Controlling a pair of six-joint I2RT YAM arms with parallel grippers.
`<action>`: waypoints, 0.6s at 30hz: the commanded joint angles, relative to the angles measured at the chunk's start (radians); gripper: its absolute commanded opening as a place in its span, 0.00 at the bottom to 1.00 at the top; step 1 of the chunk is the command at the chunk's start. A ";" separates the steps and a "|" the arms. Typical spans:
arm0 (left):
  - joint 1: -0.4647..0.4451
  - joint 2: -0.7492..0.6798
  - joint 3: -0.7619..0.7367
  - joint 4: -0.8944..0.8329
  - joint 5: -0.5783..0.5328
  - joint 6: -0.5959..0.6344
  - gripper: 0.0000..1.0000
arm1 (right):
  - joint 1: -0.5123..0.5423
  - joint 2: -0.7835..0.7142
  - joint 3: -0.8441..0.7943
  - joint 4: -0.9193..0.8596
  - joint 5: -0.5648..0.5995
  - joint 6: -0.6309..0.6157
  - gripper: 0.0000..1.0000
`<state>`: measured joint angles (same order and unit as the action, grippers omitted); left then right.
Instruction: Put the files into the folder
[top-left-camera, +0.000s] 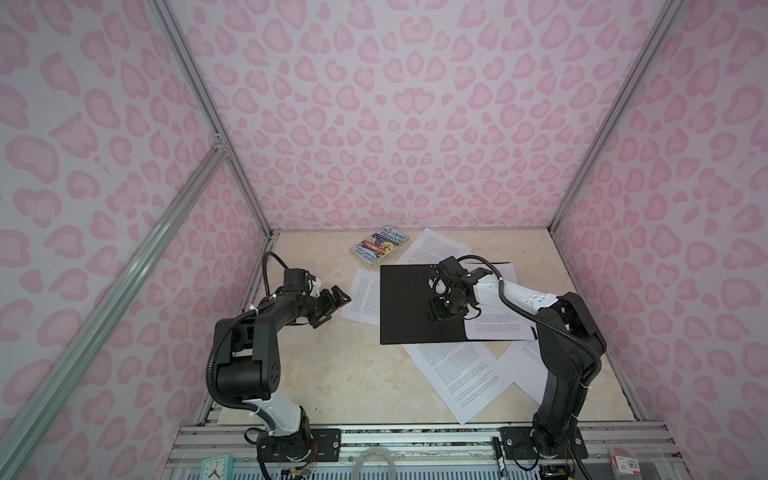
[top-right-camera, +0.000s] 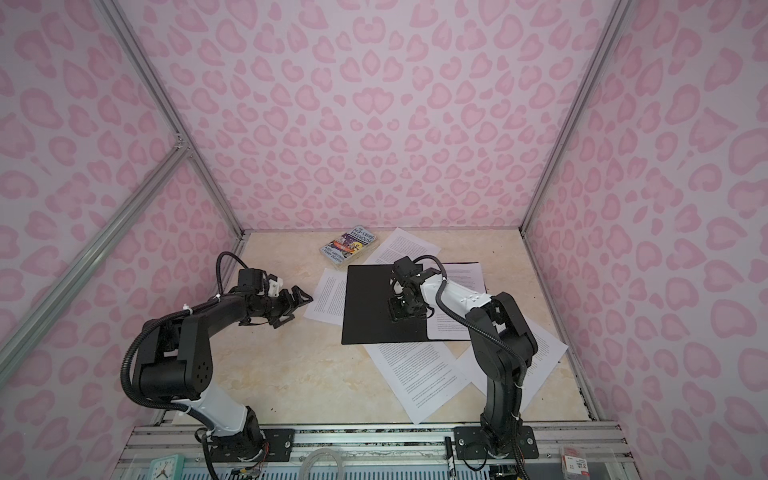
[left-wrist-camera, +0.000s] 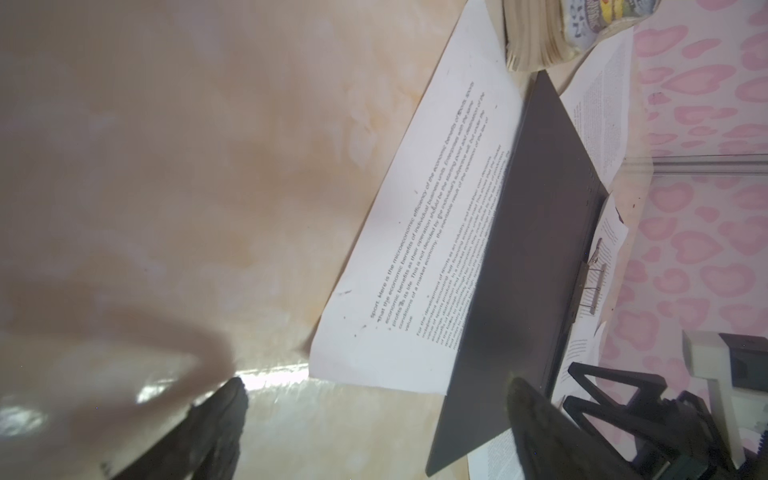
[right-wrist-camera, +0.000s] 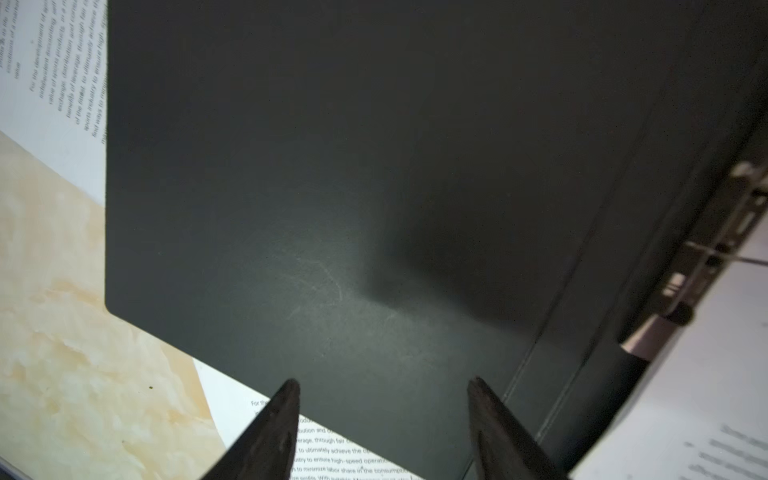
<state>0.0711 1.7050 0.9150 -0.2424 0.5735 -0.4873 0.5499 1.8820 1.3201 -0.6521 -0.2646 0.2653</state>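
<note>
Folder (top-left-camera: 405, 303) open (black inside), R tool (top-left-camera: 442, 315) above

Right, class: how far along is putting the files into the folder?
Done: the folder lies open, with at least one sheet on its right half. In hand: nothing; the left gripper and right gripper are both open and empty. Left: loose sheets lying around it.

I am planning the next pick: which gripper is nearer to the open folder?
Right. The right gripper is over the folder; the left gripper is beside its left edge, apart.
</note>
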 joint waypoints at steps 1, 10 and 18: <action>0.001 0.052 0.026 -0.025 0.011 0.017 1.00 | 0.002 0.021 -0.011 0.013 -0.023 0.000 0.65; -0.045 0.134 0.060 -0.046 0.048 0.027 0.99 | 0.003 0.068 -0.006 0.005 -0.042 0.006 0.64; -0.044 0.118 0.022 0.030 0.201 -0.085 0.99 | 0.005 0.108 -0.003 0.021 -0.096 0.027 0.60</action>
<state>0.0280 1.8210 0.9562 -0.1349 0.7673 -0.5148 0.5507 1.9652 1.3251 -0.6281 -0.3256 0.2768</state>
